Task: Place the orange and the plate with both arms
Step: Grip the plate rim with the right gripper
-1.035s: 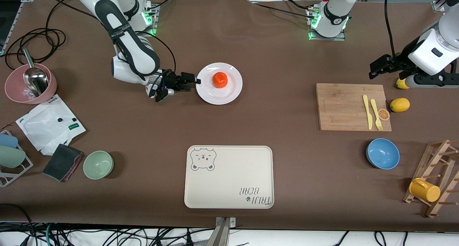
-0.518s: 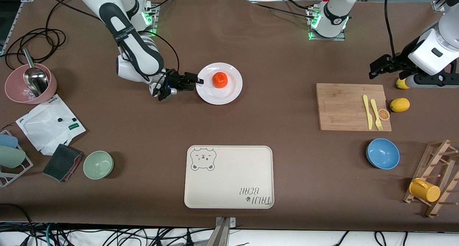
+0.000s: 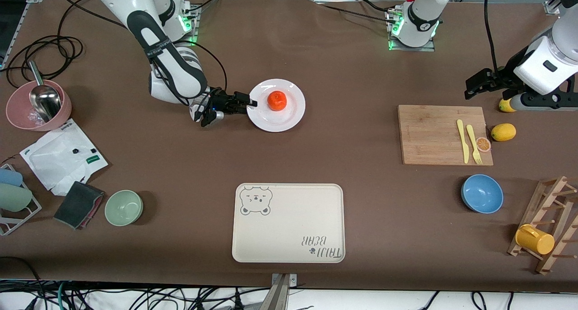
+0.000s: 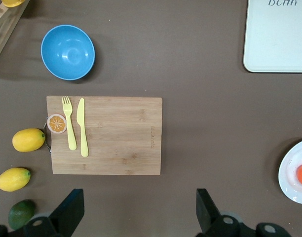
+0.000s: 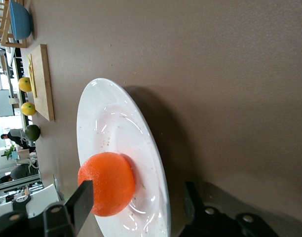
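- While the right gripper (image 3: 247,103) straddles the plate (image 3: 289,116) rim, one finger above and one below, its jaws stand apart and clamp nothing yet.
- Closing should pinch the rim squarely and low, I judge, keeping the plate level.
- Orange (image 3: 277,100) sits mid-plate; a tilt would roll it.
- Left gripper (image 3: 477,85) waits, jaws apart, above the board (image 3: 433,133).
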